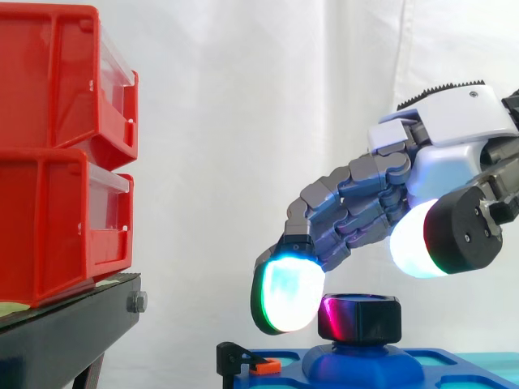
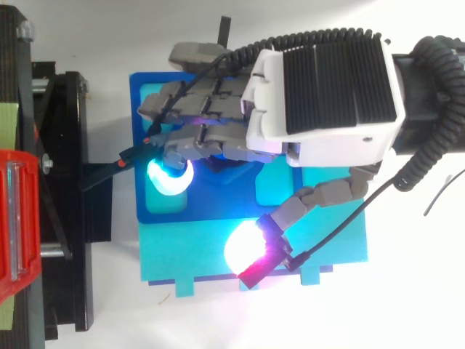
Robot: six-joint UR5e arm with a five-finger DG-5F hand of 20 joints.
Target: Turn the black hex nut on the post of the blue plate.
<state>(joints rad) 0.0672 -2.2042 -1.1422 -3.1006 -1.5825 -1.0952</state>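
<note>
hand [image 1: 454, 138] over black hex nut [image 1: 361, 318] | red bins [image 1: 49, 146] well apart

Glossy black hex nut [image 1: 359, 318]; smooth blue plastic plate [image 1: 454, 369]; shiny red plastic bins [image 1: 57, 154]; white cloth curtain [image 1: 259, 121].

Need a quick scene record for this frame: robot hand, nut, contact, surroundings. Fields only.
robot hand: open, fingers relaxed, reaching over the nut from the right
black hex nut: on the post of the blue plate, not gripped
fingertip: cyan-green pad low at the nut's left side, contact unclear
thumb pad: white, above and right of the nut, apart from it
clamp: black with an orange part, at the plate's left edge
red bins: stacked on the black stand, far left
</note>
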